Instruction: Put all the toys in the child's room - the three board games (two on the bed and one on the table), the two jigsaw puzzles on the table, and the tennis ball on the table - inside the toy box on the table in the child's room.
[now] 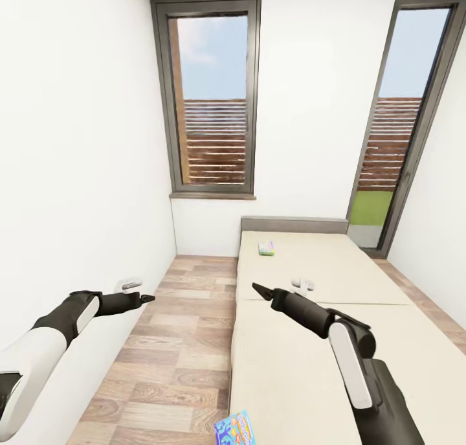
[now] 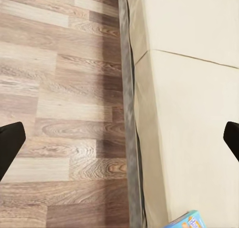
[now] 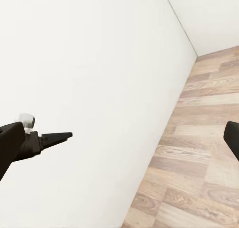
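- White-walled child's room; the bed lies under my right gripper
- Both grippers, left gripper too, are wide open and hold nothing
- I should pull my right gripper back to the blue board game, close behind it, and come down slowly

Two thin flat board-game boxes lie on one low beige-mattressed bed: a blue cartoon-covered box at its near edge, and a pale multicoloured box near the single grey headboard. Two tall dark-framed windows break the white walls. Two black robot arms reach forward.
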Available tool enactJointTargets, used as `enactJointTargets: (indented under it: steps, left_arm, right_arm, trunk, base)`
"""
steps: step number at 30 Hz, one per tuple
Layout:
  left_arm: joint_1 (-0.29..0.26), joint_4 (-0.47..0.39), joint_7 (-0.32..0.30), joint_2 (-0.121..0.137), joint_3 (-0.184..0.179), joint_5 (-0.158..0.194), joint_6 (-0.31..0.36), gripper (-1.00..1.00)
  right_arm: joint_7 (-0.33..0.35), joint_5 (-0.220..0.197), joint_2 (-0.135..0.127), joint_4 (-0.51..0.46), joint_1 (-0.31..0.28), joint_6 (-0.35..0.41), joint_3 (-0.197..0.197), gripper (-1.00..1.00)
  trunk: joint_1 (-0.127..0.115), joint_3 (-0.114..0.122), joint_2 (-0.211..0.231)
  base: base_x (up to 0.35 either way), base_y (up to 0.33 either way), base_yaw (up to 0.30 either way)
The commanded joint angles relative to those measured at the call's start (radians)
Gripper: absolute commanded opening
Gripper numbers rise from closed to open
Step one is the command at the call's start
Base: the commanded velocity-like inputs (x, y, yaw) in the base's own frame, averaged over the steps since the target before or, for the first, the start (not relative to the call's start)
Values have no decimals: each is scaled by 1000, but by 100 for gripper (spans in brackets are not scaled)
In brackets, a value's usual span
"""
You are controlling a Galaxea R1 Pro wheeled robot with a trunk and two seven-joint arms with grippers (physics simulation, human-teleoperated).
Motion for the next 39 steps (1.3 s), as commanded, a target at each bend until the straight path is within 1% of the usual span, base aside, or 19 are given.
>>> enactJointTargets:
  steps: [1,4,10,15,25,34,39]
  left_arm:
    - [-1,0,1,0,-3,9,8,100]
    - [-1,2,2,-1,-4,10,7,100]
    - [-1,16,2,-3,-6,11,2,100]
    - [-1,46,2,-3,-5,12,-4,100]
    - [-1,58,0,-2,-4,16,-1,100]
    - [-1,62,-13,3,-4,18,7,100]
    - [-1,89,-15,4,-4,20,7,100]
  right_arm:
    - [12,-8,-2,1,-1,5,-3,100]
    - [31,-30,-8,5,3,-2,-3,100]
    - [43,-42,-12,9,15,-10,-3,100]
    - [46,-45,-12,10,18,-11,-3,100]
    - [46,-47,-10,13,18,-13,-3,100]
    - [45,-44,-9,23,19,-32,-2,100]
    - [46,-45,-10,23,19,-34,-2,100]
  trunk:
    - [4,-5,-8]
    - [16,-14,-29]
    - [39,-33,-71]
    - [58,-49,-106]
    - [96,-80,-176]
    - [131,-108,-239]
    - [150,-124,-274]
  base:
    - [0,0,0]
    - [0,0,0]
    - [0,0,0]
    - [0,0,0]
    - [0,0,-4]
    - [0,0,-148]
    - [0,0,-59]
